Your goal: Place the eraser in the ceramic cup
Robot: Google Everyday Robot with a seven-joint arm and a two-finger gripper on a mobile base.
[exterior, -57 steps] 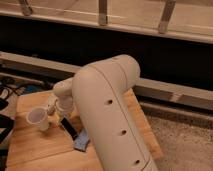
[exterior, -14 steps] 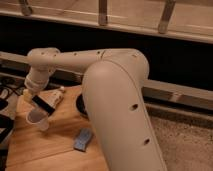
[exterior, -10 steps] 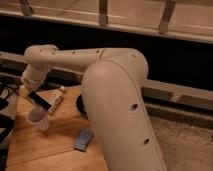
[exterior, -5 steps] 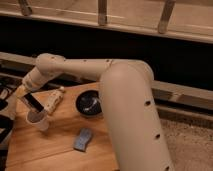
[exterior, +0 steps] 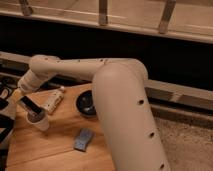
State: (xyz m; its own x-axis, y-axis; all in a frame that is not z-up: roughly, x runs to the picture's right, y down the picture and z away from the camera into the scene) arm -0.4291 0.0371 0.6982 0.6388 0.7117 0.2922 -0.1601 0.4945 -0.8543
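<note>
The gripper is at the left, just above the pale ceramic cup, which stands upright on the wooden table. It is shut on the upper end of the black eraser. The eraser is tilted, and its lower end reaches down into the cup's mouth. The white arm stretches in from the right and crosses over the table.
A wide black bowl sits in the middle of the table, partly behind the arm. A white power strip lies between the bowl and the cup. A blue-grey spongy pad lies nearer the front. Dark cables lie at the left edge.
The gripper has raised the eraser and brought it to the cup, so its lower end is now inside the cup. The arm's elbow has swung to the right, uncovering more of the black bowl.
</note>
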